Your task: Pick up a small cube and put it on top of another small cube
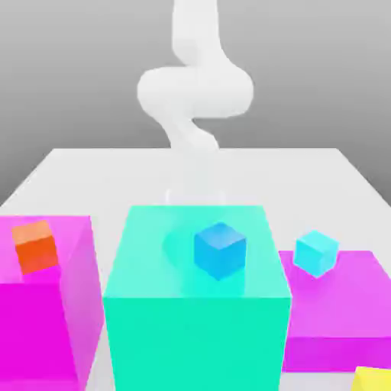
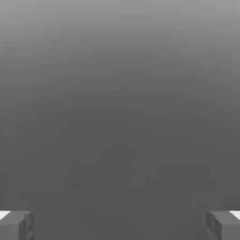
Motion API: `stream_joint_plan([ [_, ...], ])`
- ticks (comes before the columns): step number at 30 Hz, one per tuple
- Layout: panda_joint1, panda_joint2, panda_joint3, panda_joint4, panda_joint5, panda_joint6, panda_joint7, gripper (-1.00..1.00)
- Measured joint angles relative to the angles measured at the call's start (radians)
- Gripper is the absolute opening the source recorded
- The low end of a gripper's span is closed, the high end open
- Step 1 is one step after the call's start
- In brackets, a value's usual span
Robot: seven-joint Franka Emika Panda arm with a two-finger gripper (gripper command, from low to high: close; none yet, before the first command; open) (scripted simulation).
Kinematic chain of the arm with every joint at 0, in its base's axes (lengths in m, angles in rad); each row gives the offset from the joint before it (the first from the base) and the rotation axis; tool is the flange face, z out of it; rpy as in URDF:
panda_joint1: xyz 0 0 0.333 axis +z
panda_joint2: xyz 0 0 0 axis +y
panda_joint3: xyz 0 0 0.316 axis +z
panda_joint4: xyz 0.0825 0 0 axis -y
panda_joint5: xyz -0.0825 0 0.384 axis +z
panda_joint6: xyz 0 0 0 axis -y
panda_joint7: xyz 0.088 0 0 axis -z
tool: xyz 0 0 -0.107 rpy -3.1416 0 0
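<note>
The green block point(image 1: 198, 252) is taken as the landmark. Behind it, the white arm point(image 1: 195, 92) is seen bent in the middle, its lower end partly hidden by the block. The gripper point(image 2: 120, 225) is spread wide, with nothing held between its fingers. The yellow cube point(image 1: 373, 379), cut off by the picture's edge, is seen in front of the block towards the exterior view's right, well apart from the fingers. On the block, the blue cube point(image 1: 220, 251) is carried.
</note>
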Motion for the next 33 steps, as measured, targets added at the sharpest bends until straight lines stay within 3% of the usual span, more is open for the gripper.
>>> stream_joint_plan([
  [8, -0.009, 0.293, 0.185, 0.03, -0.07, 0.028, 0.138, 0.0],
  [13, -0.02, 0.474, 0.248, 0.055, -0.113, 0.053, 0.237, 0.0],
  [22, -0.002, 0.785, 0.294, 0.104, -0.184, 0.107, 0.421, 0.0],
  [33, 0.084, 1.131, 0.279, 0.161, -0.194, 0.203, 0.608, 0.0],
])
